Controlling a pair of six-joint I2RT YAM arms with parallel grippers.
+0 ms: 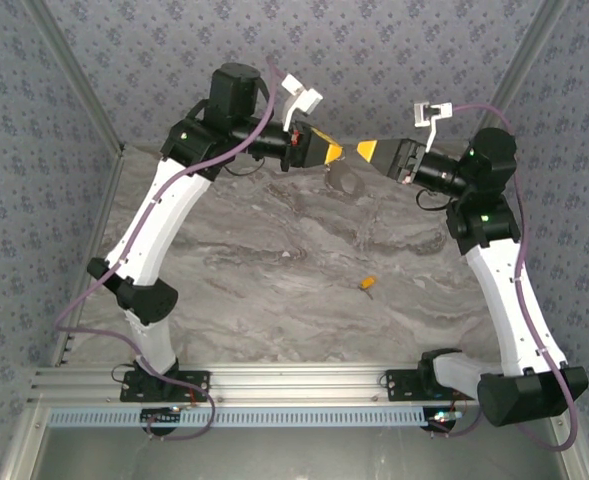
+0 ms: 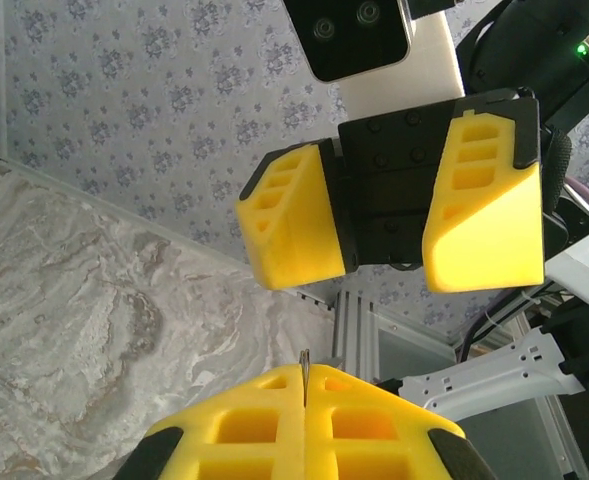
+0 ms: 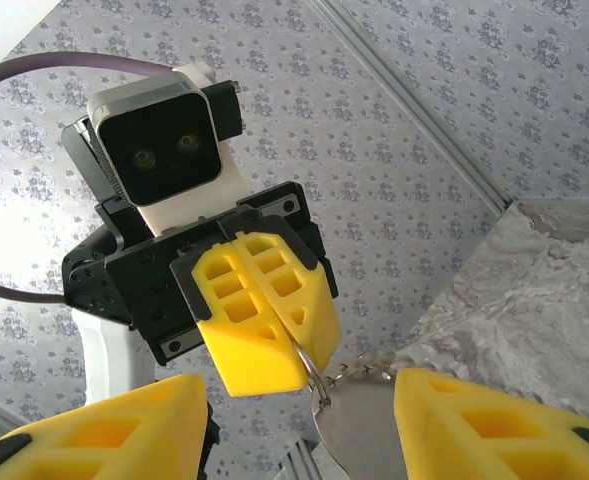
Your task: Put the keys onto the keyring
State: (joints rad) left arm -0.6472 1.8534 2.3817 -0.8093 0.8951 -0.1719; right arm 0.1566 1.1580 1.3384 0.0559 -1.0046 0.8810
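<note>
- The keyring (image 1: 347, 179) hangs from the left gripper (image 1: 331, 151), whose jaws are pinched tight on its thin wire loop.
- The right gripper (image 1: 365, 150) faces it, just beside, jaws parted and holding nothing.
- The keyring is pale silver-grey, with a short chain.
- The key (image 1: 368, 285), tiny and orange-headed, lies on the surface (image 1: 264, 260), well apart from both.

Looked like a robot lab test cell: left arm (image 1: 149, 230) & right arm (image 1: 509, 290) bolted to alu rail (image 1: 294, 382), marble-look counter (image 1: 274, 260), patterned wall panels (image 1: 374, 50) w/ metal corner posts (image 1: 74, 90).
</note>
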